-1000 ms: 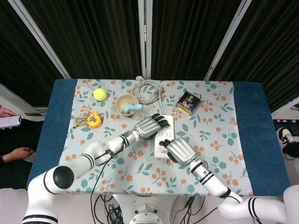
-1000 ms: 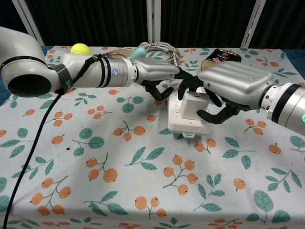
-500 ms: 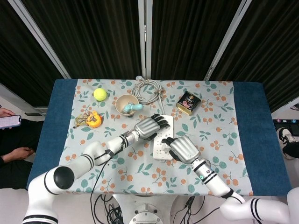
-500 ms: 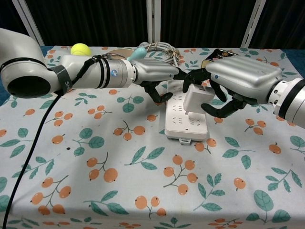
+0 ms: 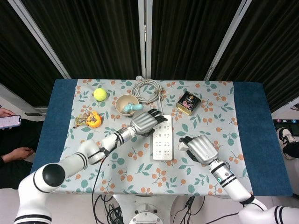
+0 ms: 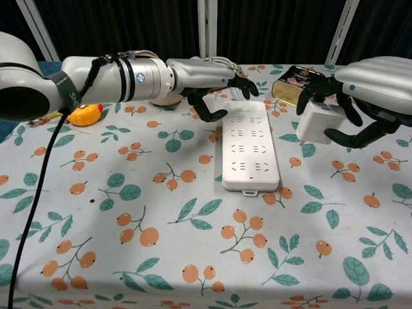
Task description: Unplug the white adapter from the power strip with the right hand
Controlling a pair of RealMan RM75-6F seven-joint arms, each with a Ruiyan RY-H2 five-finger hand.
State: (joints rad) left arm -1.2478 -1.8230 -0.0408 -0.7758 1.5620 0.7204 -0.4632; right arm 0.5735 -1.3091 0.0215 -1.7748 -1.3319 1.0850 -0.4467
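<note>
Head view: right hand point(image 5: 202, 148) clasping small white block adapter point(image 5: 183, 145), clear of long white plastic power strip point(image 5: 162, 137), lengthwise away from robot. Chest view: adapter aloft, rightward; left hand point(image 6: 209, 80) spread, at strip's far-left end.

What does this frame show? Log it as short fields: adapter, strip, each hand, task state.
adapter: white adapter clear of the strip, off to its right
strip: power strip flat on the floral tablecloth, no plug in its sockets
right hand: right hand grips the adapter
left hand: left hand over the strip's far left corner, holding nothing
task state: unplugged
</note>
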